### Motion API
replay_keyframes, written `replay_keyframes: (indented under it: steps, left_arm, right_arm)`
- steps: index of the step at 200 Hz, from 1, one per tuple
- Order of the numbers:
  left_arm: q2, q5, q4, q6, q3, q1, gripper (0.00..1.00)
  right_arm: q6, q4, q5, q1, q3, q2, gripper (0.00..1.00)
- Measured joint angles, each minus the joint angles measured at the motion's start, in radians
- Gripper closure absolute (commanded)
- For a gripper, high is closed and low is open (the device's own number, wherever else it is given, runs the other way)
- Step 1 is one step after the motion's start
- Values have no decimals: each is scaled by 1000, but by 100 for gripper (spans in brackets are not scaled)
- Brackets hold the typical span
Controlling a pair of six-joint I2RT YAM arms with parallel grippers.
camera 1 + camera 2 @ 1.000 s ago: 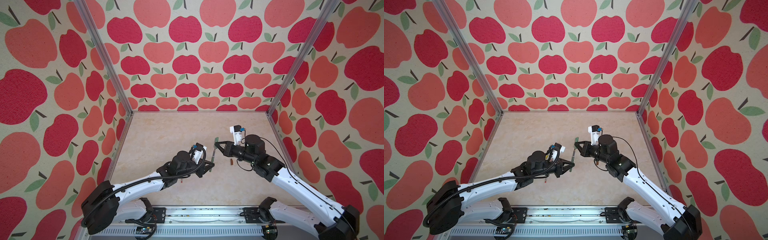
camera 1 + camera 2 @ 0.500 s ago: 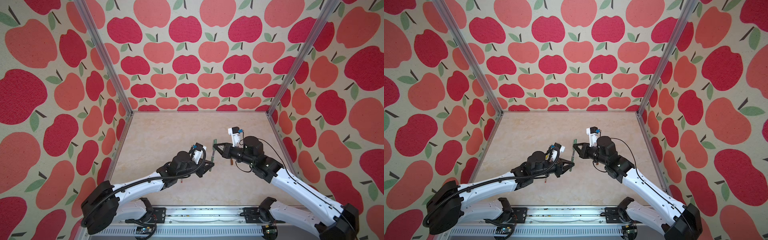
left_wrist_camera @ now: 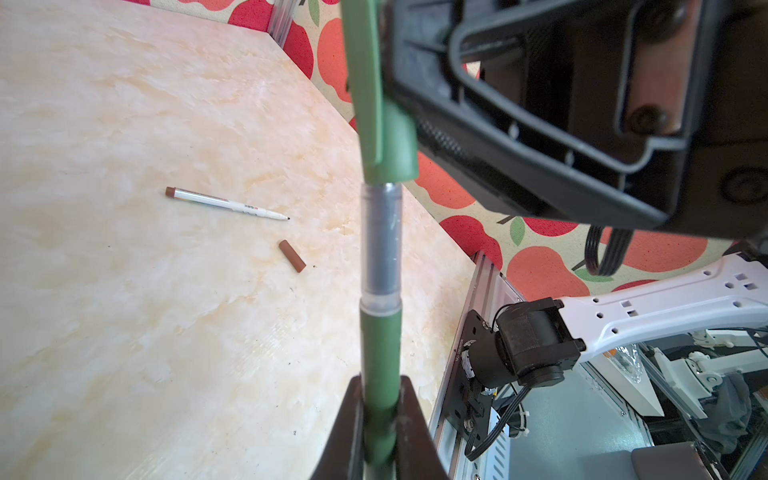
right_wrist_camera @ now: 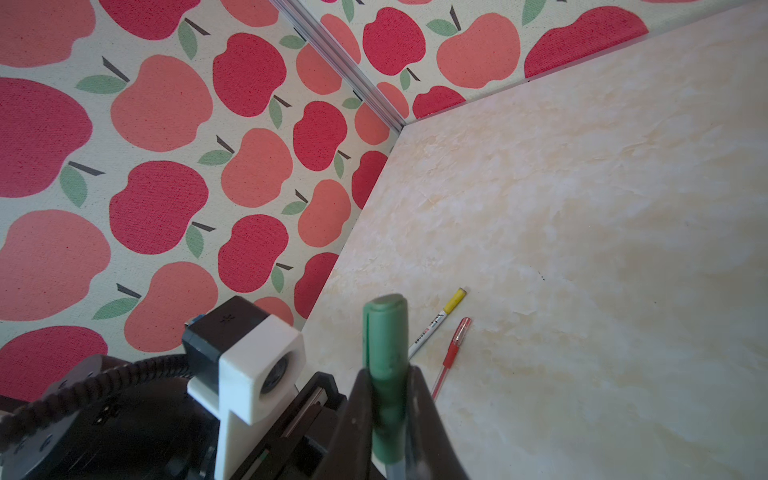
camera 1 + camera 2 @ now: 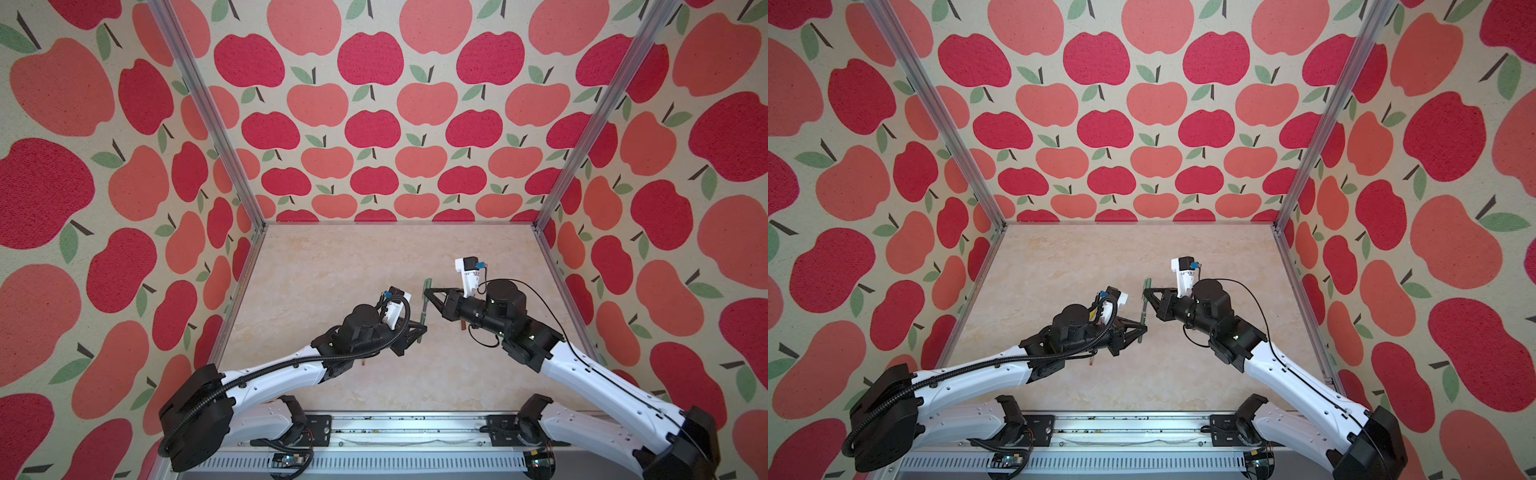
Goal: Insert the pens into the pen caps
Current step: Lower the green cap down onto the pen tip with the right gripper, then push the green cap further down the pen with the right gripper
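Above the marble tabletop (image 3: 124,124), your left gripper (image 3: 380,399) pinches the dark green pen (image 3: 380,353) by its barrel, and your right gripper (image 4: 388,386) pinches the green cap (image 4: 386,353) over the pen's tip. Both parts look light, stiff and slippery, so hold mid-barrel and press axially.

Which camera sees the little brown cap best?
The left wrist view: the brown cap shows clear and close, lying flat. In a top view it is only a tiny speck. The right wrist view misses it.
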Motion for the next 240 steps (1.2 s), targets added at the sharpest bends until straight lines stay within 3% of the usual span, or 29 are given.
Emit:
replay_keyframes:
  steps: [240]
  left_arm:
    - [-77, -50, 8, 64, -39, 11, 100]
  right_arm:
    - [-34, 234, -95, 20, -129, 11, 90]
